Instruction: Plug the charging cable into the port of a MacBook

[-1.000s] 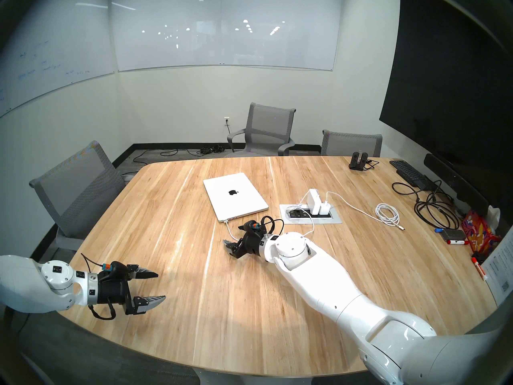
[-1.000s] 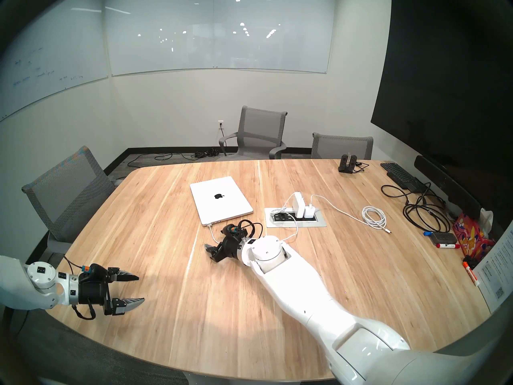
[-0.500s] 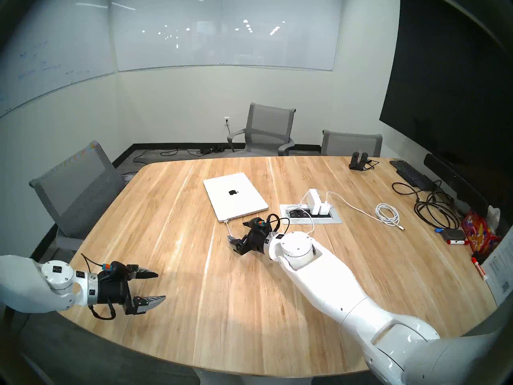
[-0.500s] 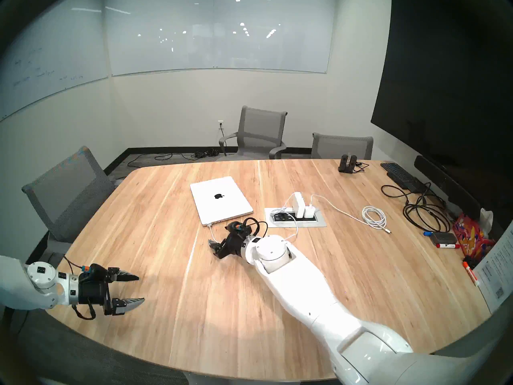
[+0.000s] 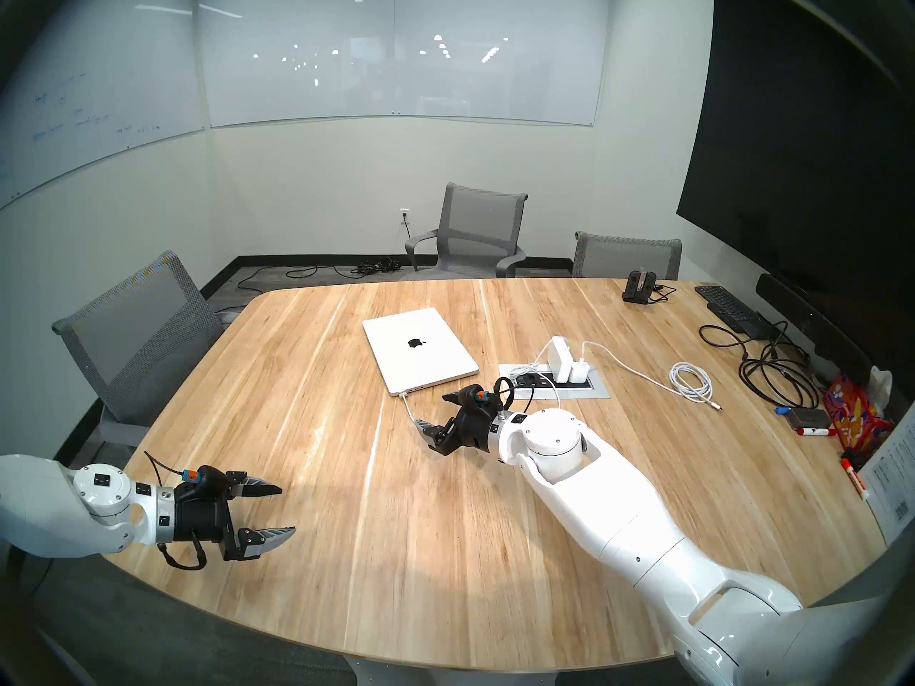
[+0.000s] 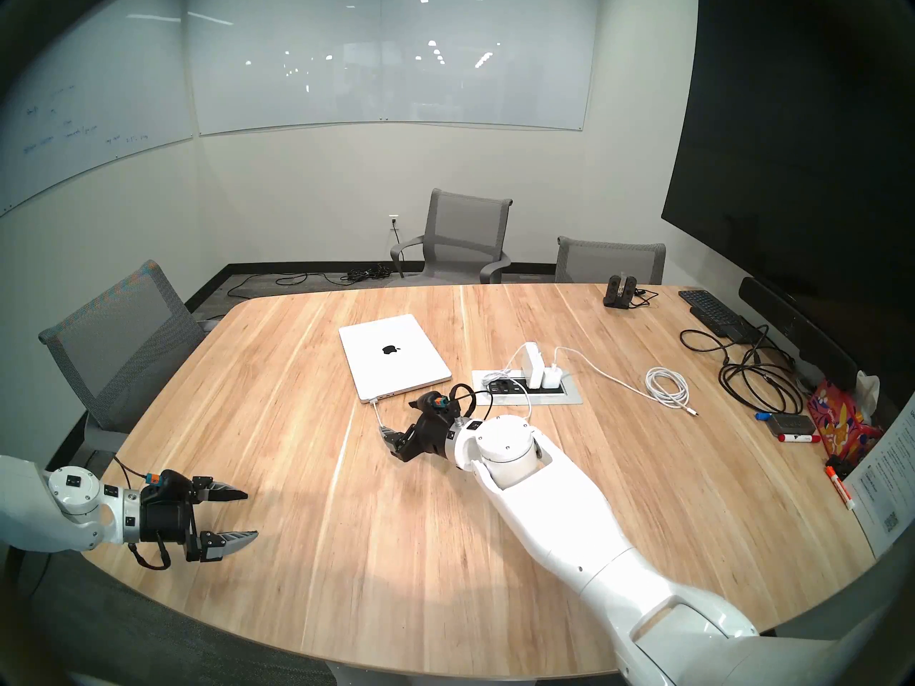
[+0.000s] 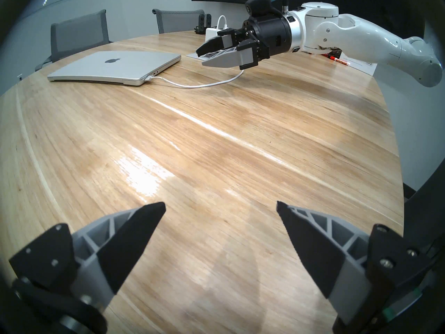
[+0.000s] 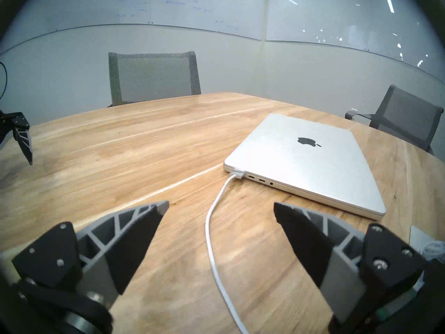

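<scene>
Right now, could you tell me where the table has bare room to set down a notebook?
The widest bare stretch of table lies between the left gripper and the right gripper, nearer than the MacBook. Crowded: around the power box, the coiled white cord and the black cords.
</scene>
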### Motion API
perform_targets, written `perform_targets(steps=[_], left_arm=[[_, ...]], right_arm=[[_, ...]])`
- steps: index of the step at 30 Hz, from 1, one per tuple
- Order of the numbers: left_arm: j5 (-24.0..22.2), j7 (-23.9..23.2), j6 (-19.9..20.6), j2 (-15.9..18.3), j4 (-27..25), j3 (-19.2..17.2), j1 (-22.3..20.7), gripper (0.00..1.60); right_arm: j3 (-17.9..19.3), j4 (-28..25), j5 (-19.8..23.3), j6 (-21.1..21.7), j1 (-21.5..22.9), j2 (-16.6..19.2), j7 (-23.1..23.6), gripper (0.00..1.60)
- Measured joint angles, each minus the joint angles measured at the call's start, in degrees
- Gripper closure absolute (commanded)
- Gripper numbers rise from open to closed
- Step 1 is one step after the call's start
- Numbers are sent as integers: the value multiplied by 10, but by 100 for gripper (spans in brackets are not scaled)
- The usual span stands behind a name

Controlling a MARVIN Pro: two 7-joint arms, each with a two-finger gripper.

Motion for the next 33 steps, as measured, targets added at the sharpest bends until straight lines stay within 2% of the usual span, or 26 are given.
perform_targets(steps=[6,14,33], left_arm=[[0,0,0,0,0,0,0,0],[0,0,0,0,0,0,0,0],[0,0,0,0,0,0,0,0]], right_arm=[[24,-45,11,14,-23,31,12,0],[41,-79,21,30,-51,57,23,0],[53,-108,20,28,-82,80,30,0]])
